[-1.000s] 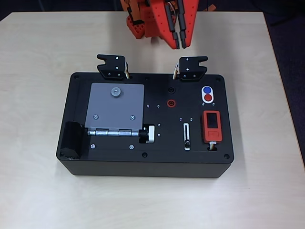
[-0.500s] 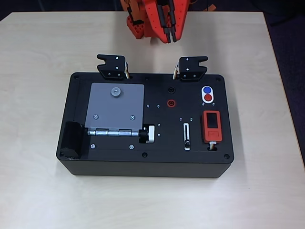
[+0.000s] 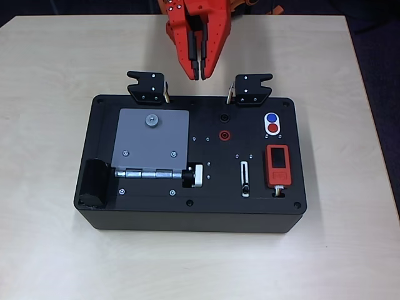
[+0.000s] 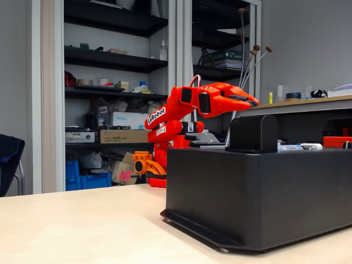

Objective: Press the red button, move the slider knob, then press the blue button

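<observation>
A black box (image 3: 156, 206) lies on the table. The red button (image 3: 272, 129) and the blue button (image 3: 271, 117) share a white oval near its upper right in the overhead view. The slider knob (image 3: 245, 188) sits at the lower end of its white-outlined slot (image 3: 244, 175). My orange gripper (image 3: 199, 76) is shut and empty, its tips just beyond the box's far edge, well left of the buttons. From the side in the fixed view, the gripper (image 4: 254, 103) hangs above the box (image 4: 258, 192), tips pointing right.
On the box are a grey hinged plate (image 3: 152, 137), a white-and-black handle (image 3: 195, 175), a red device with a black screen (image 3: 277, 164), a red socket (image 3: 224, 134) and two black brackets (image 3: 147, 86) (image 3: 251, 88) at the far edge. Bare table (image 3: 50, 125) surrounds the box.
The shut gripper has swung left in the overhead view, from near the right bracket toward the middle between the brackets, and come a little closer to the box.
</observation>
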Controlling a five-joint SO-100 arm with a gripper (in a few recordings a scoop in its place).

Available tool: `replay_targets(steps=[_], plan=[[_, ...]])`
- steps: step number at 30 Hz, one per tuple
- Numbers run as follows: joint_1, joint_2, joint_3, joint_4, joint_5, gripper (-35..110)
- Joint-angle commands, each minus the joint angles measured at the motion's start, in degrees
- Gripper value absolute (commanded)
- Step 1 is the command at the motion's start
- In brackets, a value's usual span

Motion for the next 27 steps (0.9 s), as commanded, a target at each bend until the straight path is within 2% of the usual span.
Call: replay_targets(steps=[1,4,7,11,27], plan=[[-1.76,0.44,1.93,-5.89,0.00,0],[-2.29,0.44,2.55,-9.49,0.97,0],[-2.64,0.35,4.13,-18.19,1.76,0],[-3.16,0.35,8.26,-31.20,7.29,0],[-6.15,0.35,10.37,-67.85,32.08,0]])
